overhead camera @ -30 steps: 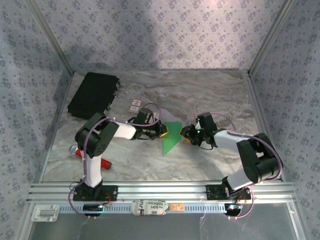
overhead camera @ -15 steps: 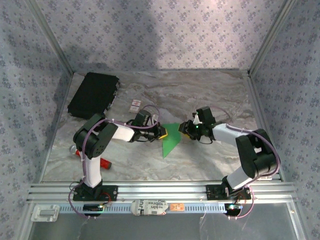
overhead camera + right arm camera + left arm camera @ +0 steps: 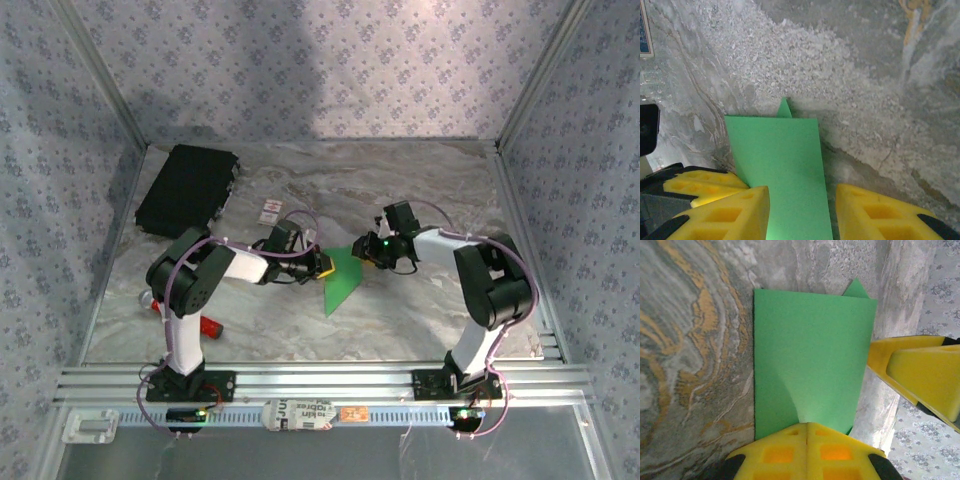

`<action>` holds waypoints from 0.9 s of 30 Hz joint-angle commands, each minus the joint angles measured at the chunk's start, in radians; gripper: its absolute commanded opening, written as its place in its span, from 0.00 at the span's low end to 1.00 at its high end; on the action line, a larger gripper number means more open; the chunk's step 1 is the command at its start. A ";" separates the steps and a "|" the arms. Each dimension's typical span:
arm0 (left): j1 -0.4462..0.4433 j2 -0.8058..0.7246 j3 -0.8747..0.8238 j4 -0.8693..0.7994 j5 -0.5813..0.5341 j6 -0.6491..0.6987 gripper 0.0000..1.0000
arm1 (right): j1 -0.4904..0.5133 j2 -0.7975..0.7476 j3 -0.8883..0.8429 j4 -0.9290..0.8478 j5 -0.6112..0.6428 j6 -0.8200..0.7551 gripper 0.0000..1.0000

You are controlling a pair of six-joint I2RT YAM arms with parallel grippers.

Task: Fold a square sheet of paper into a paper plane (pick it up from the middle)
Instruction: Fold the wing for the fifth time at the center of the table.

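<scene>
At the far left a red tool (image 3: 208,326) lies half hidden behind the left arm's base, so its shape is hard to read. Behind it sits a black case (image 3: 187,188), then a small white card (image 3: 270,211) whose red marks are too small to make out. The left gripper (image 3: 806,426) is clamped tight on the left side of the green paper (image 3: 810,360), which lies folded at mid-table, a small corner peeking from under its far edge. The right gripper (image 3: 802,197) stands with jaws apart, the paper's right edge between them. The table (image 3: 430,190) is grey marbled, enclosed by flower-patterned walls (image 3: 330,70). One paper, one case, one card, one tool, two arms.
</scene>
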 commanded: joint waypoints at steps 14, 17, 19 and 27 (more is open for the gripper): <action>0.008 0.007 -0.041 -0.071 0.021 -0.003 0.04 | -0.022 0.034 0.000 0.041 -0.151 -0.030 0.38; 0.009 0.012 -0.036 -0.065 0.025 -0.006 0.04 | -0.034 0.026 -0.020 0.066 -0.184 -0.030 0.38; 0.010 0.012 -0.034 -0.061 0.028 -0.007 0.04 | -0.043 0.024 -0.026 0.074 -0.203 -0.030 0.37; 0.012 0.013 -0.031 -0.045 0.036 -0.016 0.04 | -0.063 0.041 -0.033 0.106 -0.301 -0.075 0.35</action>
